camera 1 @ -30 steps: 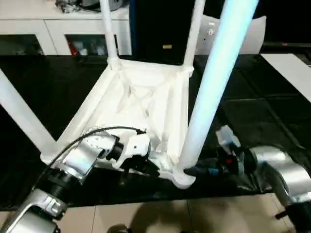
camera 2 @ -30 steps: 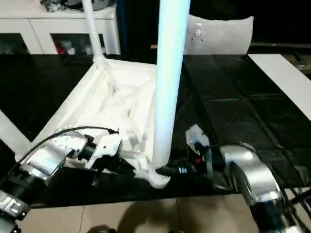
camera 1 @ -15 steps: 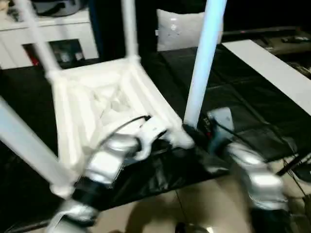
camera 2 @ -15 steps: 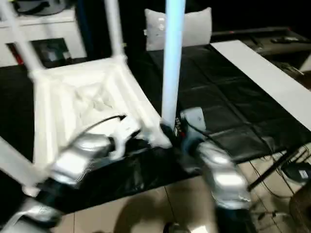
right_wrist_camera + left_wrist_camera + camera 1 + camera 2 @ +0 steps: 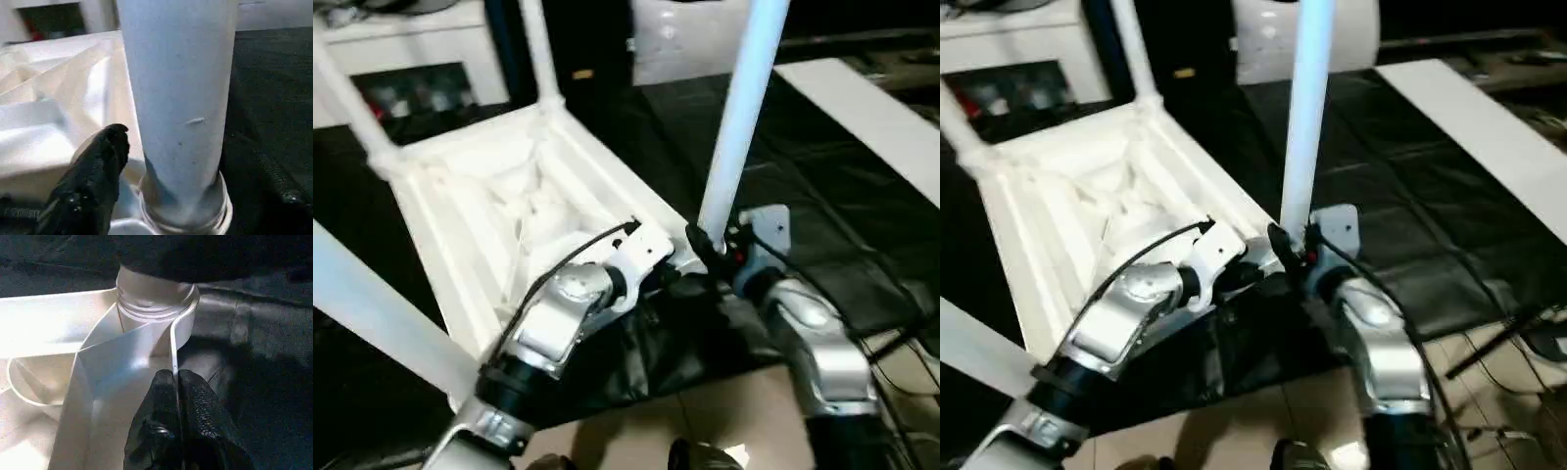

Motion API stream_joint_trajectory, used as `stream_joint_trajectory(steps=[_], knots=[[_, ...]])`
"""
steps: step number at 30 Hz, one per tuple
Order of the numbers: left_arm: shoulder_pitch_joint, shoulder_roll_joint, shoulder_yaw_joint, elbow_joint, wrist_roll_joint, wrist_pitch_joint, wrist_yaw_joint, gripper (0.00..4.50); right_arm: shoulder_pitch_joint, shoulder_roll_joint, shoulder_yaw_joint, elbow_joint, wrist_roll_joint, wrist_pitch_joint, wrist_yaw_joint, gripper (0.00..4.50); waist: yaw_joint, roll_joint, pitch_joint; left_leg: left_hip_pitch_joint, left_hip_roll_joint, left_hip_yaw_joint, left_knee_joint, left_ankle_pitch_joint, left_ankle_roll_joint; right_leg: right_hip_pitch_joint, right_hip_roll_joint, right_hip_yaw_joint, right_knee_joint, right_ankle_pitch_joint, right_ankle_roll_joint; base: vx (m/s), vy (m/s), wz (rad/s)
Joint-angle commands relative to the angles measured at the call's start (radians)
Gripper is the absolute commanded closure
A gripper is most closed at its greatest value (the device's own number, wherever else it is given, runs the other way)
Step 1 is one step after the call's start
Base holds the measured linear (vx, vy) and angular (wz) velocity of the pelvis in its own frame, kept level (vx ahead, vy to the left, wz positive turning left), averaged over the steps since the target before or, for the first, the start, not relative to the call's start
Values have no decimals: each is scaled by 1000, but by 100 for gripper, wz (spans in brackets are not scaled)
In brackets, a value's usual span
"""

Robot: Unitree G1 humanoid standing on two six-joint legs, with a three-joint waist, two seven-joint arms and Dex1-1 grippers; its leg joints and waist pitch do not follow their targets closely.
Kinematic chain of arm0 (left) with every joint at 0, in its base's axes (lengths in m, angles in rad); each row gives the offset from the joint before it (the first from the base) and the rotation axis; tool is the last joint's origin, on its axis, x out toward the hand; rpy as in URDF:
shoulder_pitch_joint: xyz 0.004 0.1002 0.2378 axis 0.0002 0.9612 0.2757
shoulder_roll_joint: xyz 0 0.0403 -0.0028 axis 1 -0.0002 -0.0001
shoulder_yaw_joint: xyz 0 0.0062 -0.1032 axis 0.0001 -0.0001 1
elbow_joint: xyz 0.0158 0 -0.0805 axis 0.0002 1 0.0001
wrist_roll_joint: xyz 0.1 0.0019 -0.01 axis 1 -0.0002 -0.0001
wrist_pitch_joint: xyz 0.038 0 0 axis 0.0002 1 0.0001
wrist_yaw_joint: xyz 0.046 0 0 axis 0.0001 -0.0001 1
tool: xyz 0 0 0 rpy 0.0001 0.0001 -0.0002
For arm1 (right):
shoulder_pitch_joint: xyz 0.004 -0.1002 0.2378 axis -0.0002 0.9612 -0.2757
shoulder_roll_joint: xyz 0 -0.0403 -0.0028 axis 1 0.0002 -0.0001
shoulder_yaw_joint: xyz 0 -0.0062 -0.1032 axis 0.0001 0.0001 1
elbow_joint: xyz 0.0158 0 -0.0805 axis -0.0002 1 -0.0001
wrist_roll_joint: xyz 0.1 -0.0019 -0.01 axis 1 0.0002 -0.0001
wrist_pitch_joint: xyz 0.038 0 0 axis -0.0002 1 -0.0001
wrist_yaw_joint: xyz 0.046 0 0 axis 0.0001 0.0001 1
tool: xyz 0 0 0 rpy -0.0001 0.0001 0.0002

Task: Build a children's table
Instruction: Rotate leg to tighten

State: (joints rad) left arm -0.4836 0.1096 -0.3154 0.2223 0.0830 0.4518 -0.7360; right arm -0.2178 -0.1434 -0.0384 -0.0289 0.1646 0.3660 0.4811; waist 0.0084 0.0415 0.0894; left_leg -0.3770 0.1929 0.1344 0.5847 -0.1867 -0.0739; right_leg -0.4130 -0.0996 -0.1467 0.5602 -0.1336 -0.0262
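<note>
From my head, I am looking down on the small all-white plastic children's table (image 5: 509,196), lying upside down on the black-covered desk (image 5: 822,196) with its cross-ribbed underside facing up and its long tapered white legs rising from the corner sockets. My left tool (image 5: 680,287) is reaching in along the near edge of the tabletop, and my right tool (image 5: 705,245) is sitting at the base of the near-right leg (image 5: 739,117), probably so that one arm is steadying the top while the other is working the leg into its socket.

Through my left wrist, I am seeing my left tool (image 5: 177,396) clenched on the thin white rim (image 5: 172,347) of the tabletop, just beside the round corner socket (image 5: 156,303); that pinch is likely keeping the top from sliding.

Through my right wrist, the leg (image 5: 178,98) is standing upright in its socket collar (image 5: 186,215). One black finger (image 5: 100,166) of my right tool is lying beside the leg, apart from it; that tool is open, not grasping the leg.
</note>
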Motion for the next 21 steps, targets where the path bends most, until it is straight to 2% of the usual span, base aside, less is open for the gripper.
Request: stream_joint_trajectory(steps=[1, 2, 4, 6, 8, 9, 10, 11, 13, 14, 15, 16, 19, 20, 21], knots=[[2, 20, -20, -14, -9, -31, -46, 450, 14, -28, -2, -42, 68, 15, 102, 103, 16, -18, -95, -10, 25, 8, -47, -32, 164, 80, -54, 62, -38, -135, -198, 0, 0, 0], [3, 32, -21, -14, -12, -40, -64, 450, 21, -60, -2, -50, 82, 12, 149, 84, 24, -18, -96, -8, 26, 11, -45, -22, 175, 78, -55, 62, -38, -134, -200, 0, 0, 0], [4, 48, -22, -11, -16, -52, -87, 450, 34, -109, 7, -62, 97, 4, 224, 73, 34, -20, -95, -7, 26, 13, -45, -27, 175, 79, -54, 61, -40, -159, -195, 0, 0, 0], [4, 76, -27, -4, -26, -78, -128, 450, 49, -178, 14, -68, 120, -9, 328, 50, 46, -20, -89, -3, 28, 16, -48, -86, 158, 76, -53, 61, -50, -256, -169, 0, 0, 0], [1, 121, -44, 14, -36, -114, -196, 450, 49, -243, 7, -59, 166, -2, 436, 29, 52, -22, -85, 2, 27, 16, -53, -158, 124, 73, -53, 57, -65, -384, -126, 0, 0, 0], [-2, 146, -54, 26, -40, -144, -238, 450, 44, -274, 5, -52, 186, 2, 487, 21, 52, -27, -83, 4, 28, 18, -55, -180, 116, 73, -52, 59, -70, -417, -112, 0, 0, 0], [-5, 171, -64, 39, -46, -176, -287, 450, 35, -304, 4, -39, 201, 5, 532, 13, 56, -25, -79, 11, 25, 19, -56, -214, 106, 68, -54, 59, -79, -476, -90, 0, 0, 0], [-8, 192, -75, 48, -50, -206, -330, 450, 26, -326, 7, -27, 205, 5, 564, 6, 55, -28, -76, 15, 24, 19, -59, -236, 95, 65, -54, 58, -88, -532, -70, 0, 0, 0], [-13, 225, -94, 54, -56, -244, -402, 450, 11, -358, 22, -5, 196, -14, 606, 6, 54, -30, -76, 21, 21, 19, -56, -255, 78, 61, -55, 54, -97, -588, -52, 0, 0, 0], [-14, 239, -103, 55, -58, -257, -433, 450, 5, -372, 31, 5, 189, -27, 623, 6, 54, -31, -77, 22, 22, 17, -58, -256, 70, 64, -56, 55, -97, -596, -45, 0, 0, 0], [-14, 239, -103, 55, -58, -257, -433, 450, 5, -372, 31, 5, 189, -27, 623, 6, 54, -29, -78, 25, 23, 18, -59, -258, 69, 62, -56, 56, -98, -595, -45, 0, 0, 0], [-23, 270, -124, 63, -58, -301, -500, 450, -13, -400, 46, 32, 191, -17, 677, 6, 59, -33, -80, 37, 24, 20, -56, -268, 70, 53, -54, 57, -101, -595, -51, 0, 0, 0], [-29, 282, -134, 67, -56, -317, -527, 450, -22, -414, 57, 45, 191, -21, 714, 6, 65, -30, -83, 31, 30, 19, -62, -261, 70, 59, -52, 62, -89, -551, -72, 0, 0, 0], [-43, 295, -149, 82, -60, -344, -569, 450, -43, -440, 86, 78, 183, -54, 782, 6, 71, -36, -87, 32, 30, 21, -61, -253, 70, 59, -53, 64, -84, -537, -78, 0, 0, 0], [-53, 299, -158, 93, -64, -361, -595, 450, -60, -455, 109, 105, 173, -78, 822, 22, 76, -33, -89, 31, 32, 21, -62, -252, 71, 60, -53, 65, -81, -523, -89, 0, 0, 0]])
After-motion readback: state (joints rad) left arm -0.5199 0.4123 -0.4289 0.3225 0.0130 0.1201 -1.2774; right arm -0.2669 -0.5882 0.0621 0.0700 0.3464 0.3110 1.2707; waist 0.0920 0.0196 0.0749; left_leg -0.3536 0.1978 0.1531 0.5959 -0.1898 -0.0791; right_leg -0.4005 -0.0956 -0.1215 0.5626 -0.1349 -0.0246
